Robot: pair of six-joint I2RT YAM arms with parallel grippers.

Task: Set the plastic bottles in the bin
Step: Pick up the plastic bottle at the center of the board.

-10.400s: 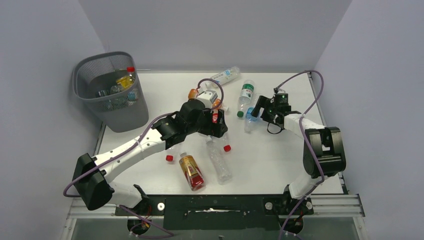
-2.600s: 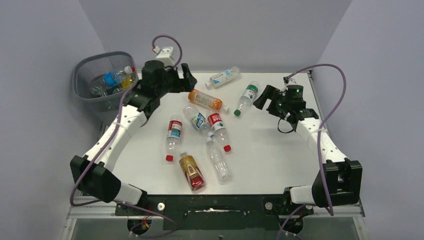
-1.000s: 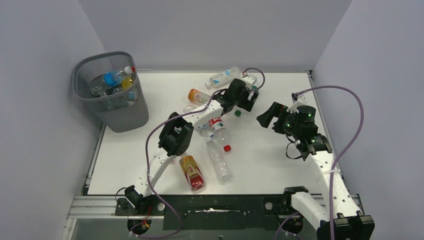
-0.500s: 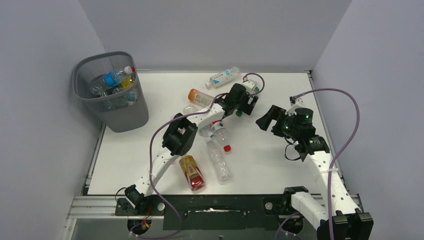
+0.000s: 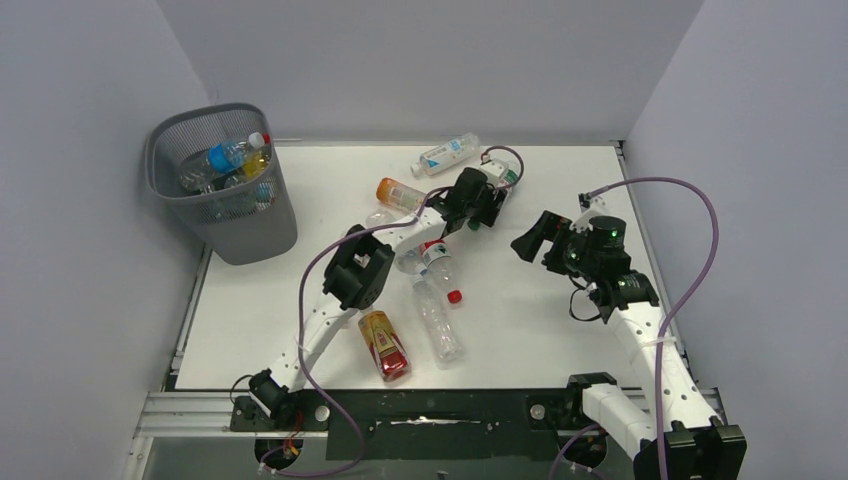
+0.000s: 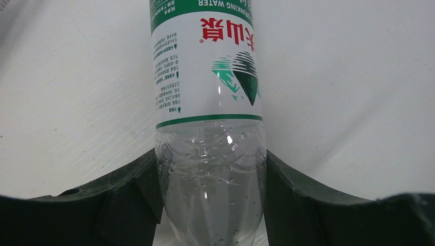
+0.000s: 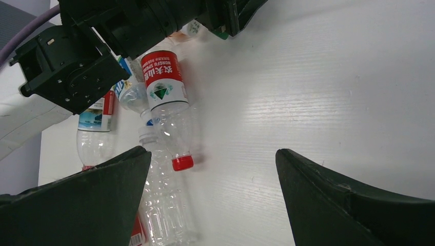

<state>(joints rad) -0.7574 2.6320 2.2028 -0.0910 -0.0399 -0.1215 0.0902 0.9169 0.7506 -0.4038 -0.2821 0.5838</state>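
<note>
With left fingers (image 6: 131, 197) pressed on both sides of the green-label bottle (image 6: 205, 77), on its clear part just under the label, keep the squeeze gentle enough for thin plastic, yet firm against slipping. Lift straight up from the table (image 5: 560, 330) before any turn, because of a grip seemingly off the middle and a likely tilt. Leave right fingers (image 7: 102, 205), spread wide and holding nothing, at middle right of the top view, well apart from the grasp. Carry high toward the bin (image 5: 245, 225) at upper left, above the orange bottle (image 5: 398, 192) lying between, and pass over the tall rim before letting go. Mind the back wall close behind and the white-label bottle (image 5: 447, 154) near the far table edge. More open room toward lower right.
</note>
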